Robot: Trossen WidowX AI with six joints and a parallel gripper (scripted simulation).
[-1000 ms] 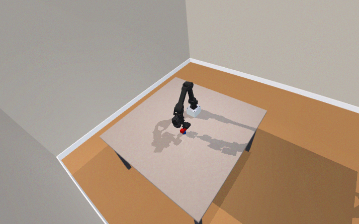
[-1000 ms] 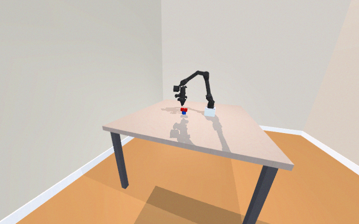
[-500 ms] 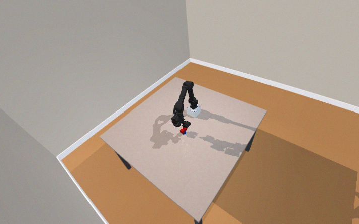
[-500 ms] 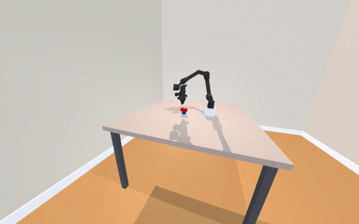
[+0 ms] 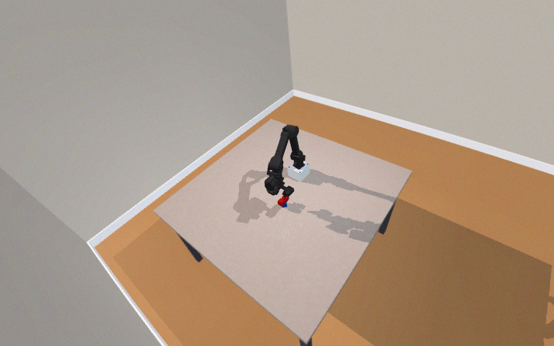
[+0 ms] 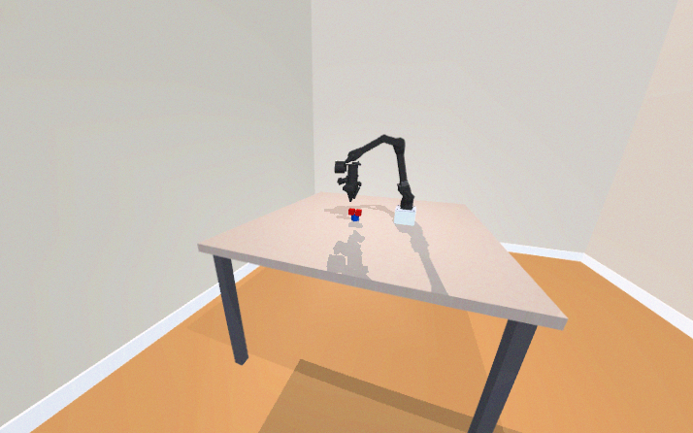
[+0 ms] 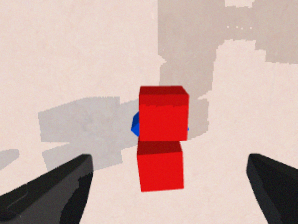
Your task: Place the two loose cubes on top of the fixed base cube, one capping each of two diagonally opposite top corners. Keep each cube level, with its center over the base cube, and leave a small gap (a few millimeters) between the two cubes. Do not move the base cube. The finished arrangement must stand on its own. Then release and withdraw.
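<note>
The blue base cube (image 5: 285, 205) (image 6: 355, 217) (image 7: 135, 126) stands on the table, mostly covered in the wrist view. Two red cubes rest on it, side by side. In the exterior view they are the left red cube (image 6: 351, 211) and the right red cube (image 6: 358, 212), and both look level. The wrist view shows an upper red cube (image 7: 163, 120) and a lower red cube (image 7: 161, 172), close together. The gap's size and their exact overhang cannot be told. My gripper (image 6: 350, 200) (image 7: 170, 163) is open and empty above the cubes, its fingers wide apart and touching neither.
The arm's white base block (image 5: 298, 171) (image 6: 405, 216) stands on the table (image 5: 279, 266) (image 6: 284, 242), with the black arm arching from it over to the cubes. Shadows of the arm lie on the table around the cubes.
</note>
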